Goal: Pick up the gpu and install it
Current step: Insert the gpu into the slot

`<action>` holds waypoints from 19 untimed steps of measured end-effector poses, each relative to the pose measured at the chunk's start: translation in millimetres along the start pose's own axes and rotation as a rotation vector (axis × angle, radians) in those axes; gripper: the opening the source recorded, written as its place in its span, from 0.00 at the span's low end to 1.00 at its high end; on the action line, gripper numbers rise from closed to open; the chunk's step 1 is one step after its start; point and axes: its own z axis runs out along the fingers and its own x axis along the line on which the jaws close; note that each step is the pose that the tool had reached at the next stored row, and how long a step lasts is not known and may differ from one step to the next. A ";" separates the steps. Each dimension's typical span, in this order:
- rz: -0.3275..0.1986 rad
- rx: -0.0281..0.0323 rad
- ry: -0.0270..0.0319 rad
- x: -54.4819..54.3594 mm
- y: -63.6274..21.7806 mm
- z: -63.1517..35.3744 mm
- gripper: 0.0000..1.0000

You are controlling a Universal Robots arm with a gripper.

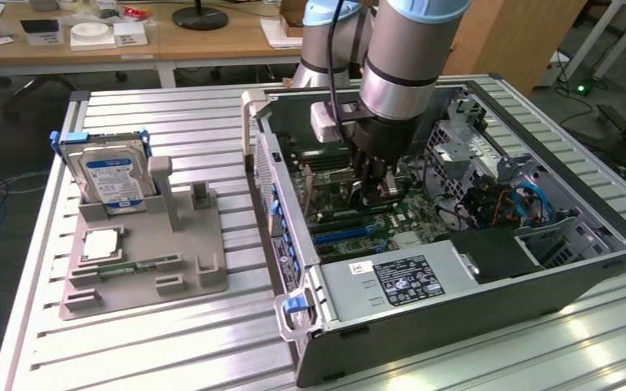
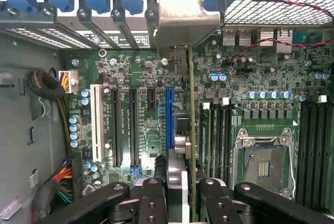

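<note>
The gpu [image 2: 191, 130] shows edge-on in the wrist view as a thin upright board. Its silver bracket [image 2: 182, 23] points toward the case's rear slot openings. My gripper [image 2: 180, 195] is shut on the card's near end, with a black finger [image 2: 151, 198] on one side and a second finger [image 2: 211, 198] on the other. The card stands over the motherboard right beside the blue slot [image 2: 169, 119]. I cannot tell whether it is seated. In the exterior view my gripper [image 1: 373, 191] reaches down inside the open computer case [image 1: 574, 269].
A grey fixture [image 1: 182, 281] at the exterior view's left holds a hard drive [image 1: 112, 179] with a blue label, a processor chip [image 1: 101, 243] and a memory stick [image 1: 128, 267]. The power supply [image 1: 400, 281] and case walls close in around the arm. A processor socket [image 2: 263, 164] lies beside the card.
</note>
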 end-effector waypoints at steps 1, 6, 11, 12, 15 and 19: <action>0.000 -0.0001 0.0002 0.2 2.0 1.0 0.29; 0.000 -0.0002 0.0002 0.7 3.7 9.3 0.29; 0.000 -0.0002 0.0002 1.2 4.0 18.4 0.29; 0.000 -0.0001 0.0000 1.3 4.0 20.1 0.29; 0.000 -0.0002 0.0002 1.5 6.1 23.2 0.29; 0.001 -0.0002 0.0002 2.1 7.7 27.0 0.29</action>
